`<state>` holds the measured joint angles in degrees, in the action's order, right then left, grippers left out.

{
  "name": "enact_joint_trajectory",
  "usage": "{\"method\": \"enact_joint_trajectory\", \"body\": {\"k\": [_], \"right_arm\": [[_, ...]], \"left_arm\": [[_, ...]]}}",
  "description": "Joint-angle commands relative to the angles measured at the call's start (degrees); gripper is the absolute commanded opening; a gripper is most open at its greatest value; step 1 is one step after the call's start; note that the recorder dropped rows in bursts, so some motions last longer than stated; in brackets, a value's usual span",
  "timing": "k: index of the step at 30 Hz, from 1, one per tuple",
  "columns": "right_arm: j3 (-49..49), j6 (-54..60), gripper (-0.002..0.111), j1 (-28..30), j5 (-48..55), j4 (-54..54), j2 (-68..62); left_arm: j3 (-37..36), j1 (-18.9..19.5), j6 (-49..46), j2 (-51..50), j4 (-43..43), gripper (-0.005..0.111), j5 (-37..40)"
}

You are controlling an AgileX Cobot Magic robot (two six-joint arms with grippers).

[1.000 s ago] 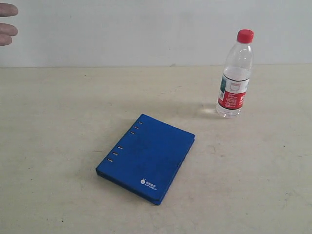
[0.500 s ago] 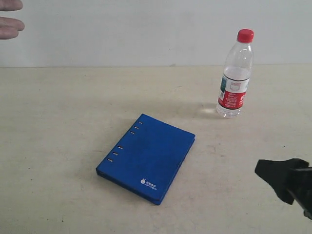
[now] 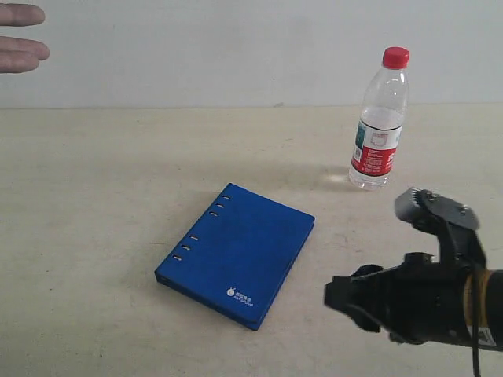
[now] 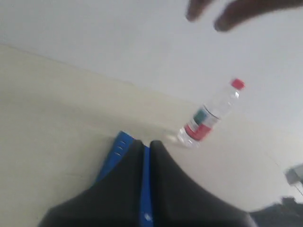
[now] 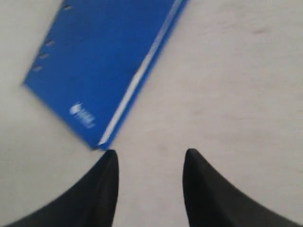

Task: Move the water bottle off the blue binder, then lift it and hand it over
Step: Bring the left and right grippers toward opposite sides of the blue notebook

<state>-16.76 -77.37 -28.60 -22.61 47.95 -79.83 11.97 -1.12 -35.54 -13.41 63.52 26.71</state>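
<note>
Standing upright at the far right of the tabletop [image 3: 94, 196], the water bottle [image 3: 380, 126] is well apart from the blue binder [image 3: 236, 255], which lies flat near the middle, so the clearing step looks done. The right tool [image 3: 336, 300], spread and empty, hovers near right facing the binder, likely to lift it. The left tool [image 4: 147, 144] is pinched together, empty. A person's hand [image 3: 20, 38] at far left probably awaits the handover.

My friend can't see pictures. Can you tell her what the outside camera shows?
A blue binder lies flat on the table; a water bottle stands upright farther back, apart from it. The black right end effector is at lower right, a person's hand at top left.
</note>
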Motion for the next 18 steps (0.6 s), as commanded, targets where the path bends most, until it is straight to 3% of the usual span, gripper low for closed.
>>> {"method": "enact_joint_trajectory", "body": {"k": [1, 4, 8, 10, 12, 15, 18], "right_arm": [[-3.7, -17.7, 0.026, 0.1, -18.1, 30.4, -1.6], [-5.6, -20.9, 0.026, 0.1, -17.8, 36.3, -1.1], [-5.7, -21.2, 0.026, 0.1, -7.8, 34.5, -0.7], [-5.7, -23.0, 0.026, 0.1, -2.6, 34.3, -0.8], [-5.7, -25.8, 0.026, 0.0, -4.8, 34.2, -1.4], [-5.7, -21.6, 0.044, 0.0, -13.2, 32.4, -2.8], [-6.3, -19.0, 0.065, 0.0, -13.6, 28.4, -3.7]], "left_arm": [[1.1, -0.1, -28.2, -16.3, 22.5, 0.004, 8.6], [1.1, -0.1, -36.9, -29.2, 25.6, 0.004, 10.7], [1.1, -0.1, -48.2, -44.9, 35.2, 0.005, 12.8], [1.8, -0.1, -54.0, -52.8, 36.4, 0.009, 15.6], [4.1, -0.1, -54.7, -58.6, 36.4, 0.016, 17.8], [8.8, -0.1, -55.9, -68.6, 36.4, 0.032, 23.0], [14.4, -0.1, -56.3, -76.6, 36.4, 0.052, 25.4]]}}
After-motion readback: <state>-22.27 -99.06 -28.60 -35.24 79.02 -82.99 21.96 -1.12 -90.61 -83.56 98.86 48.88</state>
